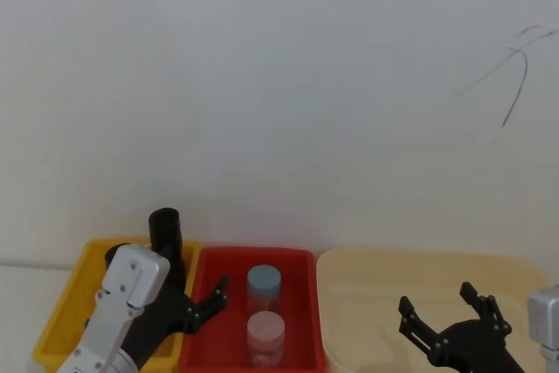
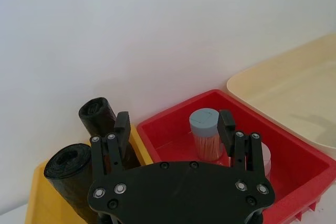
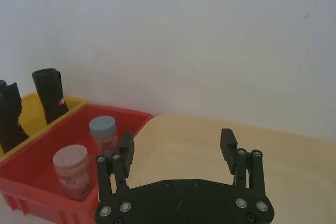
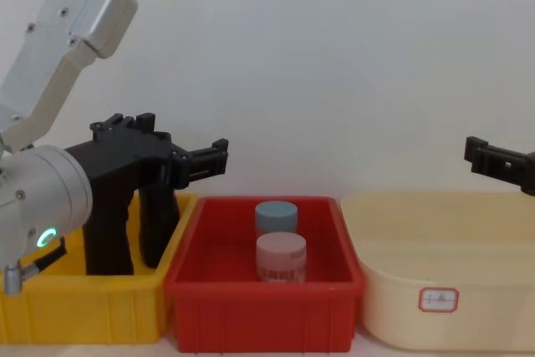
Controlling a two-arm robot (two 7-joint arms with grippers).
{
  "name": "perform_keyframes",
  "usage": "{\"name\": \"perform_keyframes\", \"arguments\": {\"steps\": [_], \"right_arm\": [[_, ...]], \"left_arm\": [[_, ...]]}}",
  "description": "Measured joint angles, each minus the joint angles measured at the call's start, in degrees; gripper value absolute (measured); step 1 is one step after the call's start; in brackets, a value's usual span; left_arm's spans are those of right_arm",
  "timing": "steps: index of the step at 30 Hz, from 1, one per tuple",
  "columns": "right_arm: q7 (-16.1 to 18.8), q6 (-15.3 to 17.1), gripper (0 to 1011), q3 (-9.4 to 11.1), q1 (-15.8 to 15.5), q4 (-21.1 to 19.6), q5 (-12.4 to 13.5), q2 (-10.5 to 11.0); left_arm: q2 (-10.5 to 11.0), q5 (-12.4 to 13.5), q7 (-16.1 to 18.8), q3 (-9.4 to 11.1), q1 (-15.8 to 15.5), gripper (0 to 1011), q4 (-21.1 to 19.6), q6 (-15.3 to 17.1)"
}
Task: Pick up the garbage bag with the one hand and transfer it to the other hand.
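left gripper (image 2: 174,124): fingers are spread open, nothing is held; it is poised over the seam between yellow bin (image 2: 32,198) and red bin (image 2: 168,114).
thicker roll (image 2: 68,174): stood upright in the yellow bin, outside the fingers, back toward the wrist.
garbage bag (image 2: 97,115): stood upright in the yellow bin, just past one fingertip, outside the gap, not gripped.
blue-lid jar (image 2: 205,129): seen between the fingertips, lower down, in the red bin.
right gripper (image 3: 177,141): fingers are open and empty, held over beige tub (image 3: 294,156), well apart from the bag.
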Motion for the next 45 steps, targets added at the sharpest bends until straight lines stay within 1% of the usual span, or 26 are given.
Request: {"name": "perform_keyframes", "arguments": {"steps": [45], "right_arm": [[0.00,0.00,1001,0.00,0.00,0.00,0.00,0.00]], "left_arm": [[0.00,0.00,0.00,0.00,0.00,1002,0.00,0.00]]}}
